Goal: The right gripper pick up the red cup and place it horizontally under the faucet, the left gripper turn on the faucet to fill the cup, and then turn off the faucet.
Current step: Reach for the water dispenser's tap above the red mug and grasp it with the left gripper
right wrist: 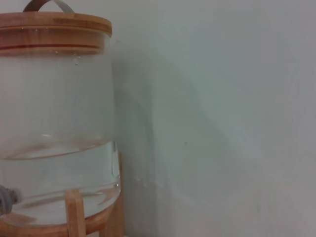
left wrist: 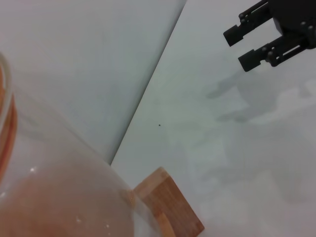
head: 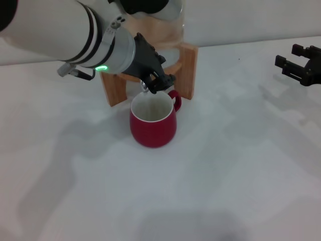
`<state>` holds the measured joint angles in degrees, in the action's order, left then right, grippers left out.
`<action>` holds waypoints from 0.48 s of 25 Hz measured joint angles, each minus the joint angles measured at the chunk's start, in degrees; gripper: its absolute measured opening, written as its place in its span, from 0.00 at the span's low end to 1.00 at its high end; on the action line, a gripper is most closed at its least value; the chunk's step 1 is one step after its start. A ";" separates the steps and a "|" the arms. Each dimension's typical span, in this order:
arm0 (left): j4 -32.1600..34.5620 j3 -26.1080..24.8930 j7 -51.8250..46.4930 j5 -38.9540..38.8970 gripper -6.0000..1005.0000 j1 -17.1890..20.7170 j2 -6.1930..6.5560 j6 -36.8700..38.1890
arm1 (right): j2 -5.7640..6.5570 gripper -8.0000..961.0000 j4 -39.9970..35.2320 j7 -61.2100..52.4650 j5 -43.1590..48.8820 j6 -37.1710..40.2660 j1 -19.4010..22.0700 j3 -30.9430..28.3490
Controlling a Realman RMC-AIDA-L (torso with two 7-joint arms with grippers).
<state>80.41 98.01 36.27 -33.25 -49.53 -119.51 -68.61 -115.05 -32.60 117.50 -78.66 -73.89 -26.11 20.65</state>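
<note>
Reaching in from ten o'clock, the white left arm has its left gripper (head: 159, 82) at the faucet (head: 145, 87), fingers part open by the thin lever as far as the head view shows, directly above the cup's open mouth. Behind it stands the glass dispenser (right wrist: 57, 148) on its wooden stand (head: 186, 68), about half full. The red cup (head: 153, 120) sits upright at six o'clock from the tap, handle toward two o'clock, while the right gripper (head: 296, 65), jaws apart and empty, waits well apart at three o'clock; judging by this, the lever is the left's job.
</note>
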 joint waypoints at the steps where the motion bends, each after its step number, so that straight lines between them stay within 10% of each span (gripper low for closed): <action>1: 0.04 0.00 0.02 0.00 0.40 -0.06 0.00 0.04 | 0.00 0.62 0.02 0.00 0.00 0.02 0.00 0.00; 12: 5.87 0.87 -1.45 0.33 0.40 0.97 -0.02 -1.20 | 0.02 0.62 0.09 0.00 -0.05 0.60 0.04 0.00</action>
<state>86.28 98.88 34.82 -32.92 -48.56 -119.53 -69.81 -115.02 -32.52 117.50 -78.72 -73.29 -26.07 20.65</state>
